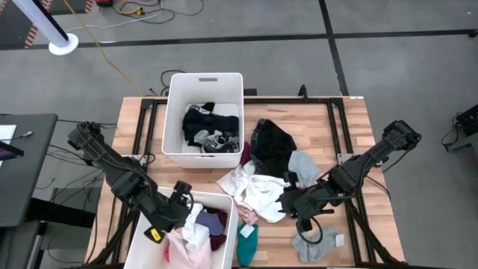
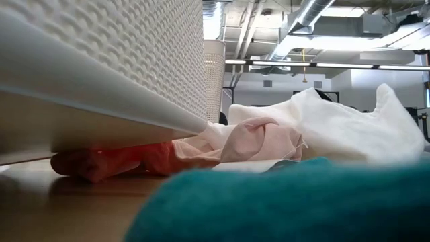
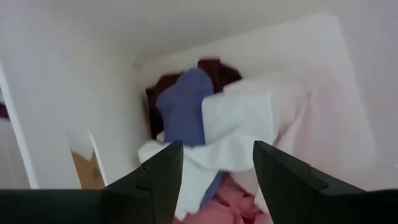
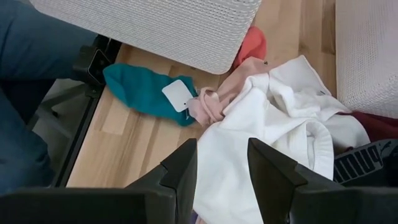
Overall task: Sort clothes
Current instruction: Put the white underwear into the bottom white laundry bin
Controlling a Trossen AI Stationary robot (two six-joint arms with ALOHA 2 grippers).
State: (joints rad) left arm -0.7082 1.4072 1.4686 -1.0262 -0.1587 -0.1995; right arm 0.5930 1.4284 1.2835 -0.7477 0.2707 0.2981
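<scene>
My left gripper (image 1: 185, 200) (image 3: 217, 149) hangs open over the near white bin (image 1: 233, 224), just above a white cloth (image 3: 236, 124) that lies on blue (image 3: 183, 106), maroon and pink clothes. Open as well, my right gripper (image 1: 287, 203) (image 4: 222, 146) stands over a white garment (image 1: 258, 193) (image 4: 273, 124) in the loose pile on the table. Its fingers do not touch that garment. A pink garment (image 4: 214, 102) and a teal sock (image 4: 140, 90) (image 1: 247, 240) with a white tag lie beside it.
A second white bin (image 1: 205, 77) at the far centre holds black and grey clothes. A black garment (image 1: 270, 142), a grey one (image 1: 302, 166) and a grey sock (image 1: 317, 243) lie on the wooden table. An orange-red piece (image 4: 252, 43) pokes from under the near bin.
</scene>
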